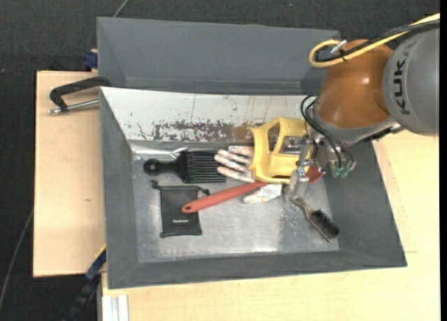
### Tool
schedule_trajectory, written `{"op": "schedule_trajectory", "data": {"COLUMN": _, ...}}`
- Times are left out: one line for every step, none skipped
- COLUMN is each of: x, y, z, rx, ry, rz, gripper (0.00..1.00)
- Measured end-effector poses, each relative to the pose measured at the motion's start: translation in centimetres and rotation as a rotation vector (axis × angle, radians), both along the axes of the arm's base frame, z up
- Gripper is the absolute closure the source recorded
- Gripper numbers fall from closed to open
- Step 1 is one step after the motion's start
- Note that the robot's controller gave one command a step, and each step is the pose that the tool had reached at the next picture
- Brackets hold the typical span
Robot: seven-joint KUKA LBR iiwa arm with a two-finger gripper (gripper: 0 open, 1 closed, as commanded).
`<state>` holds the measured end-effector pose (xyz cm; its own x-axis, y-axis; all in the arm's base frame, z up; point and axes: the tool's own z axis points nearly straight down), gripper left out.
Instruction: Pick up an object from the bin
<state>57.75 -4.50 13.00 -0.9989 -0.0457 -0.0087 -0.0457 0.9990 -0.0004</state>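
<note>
Lying nearest the camera in the grey metal bin point(209, 54), a small black brush point(323, 224) rests on the floor at the near right. Its pale handle angles up and away toward the tool point(302, 173). To the left, well apart from the brush, a flat black pouch point(180, 211) lies square on the floor. Just beyond it, a red-handled utensil point(216, 199) stretches from the pouch's upper corner toward mid-bin, its red head showing just right of the tool.

The tool hangs low on the right side of the bin, above the upper end of the brush's handle and hard against the right edge of a yellow plastic object point(269, 155). Whether it is apart, together or clamped on anything cannot be told from this angle, nor whether it touches either item.

Farther back on the left lies a black wide-toothed comb point(185, 166), its teeth pointing toward a pink and white hand-shaped toy point(234, 161). The toy rests against the yellow object's left side. Behind them all rises the scuffed far wall, with the arm's orange cover point(353, 93) above the right corner.
</note>
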Motion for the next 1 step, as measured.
{"op": "schedule_trajectory", "data": {"x": -0.78, "y": 4.33, "z": -1.91, "rx": 0.002, "ry": 0.005, "rz": -0.163, "gripper": 0.00}}
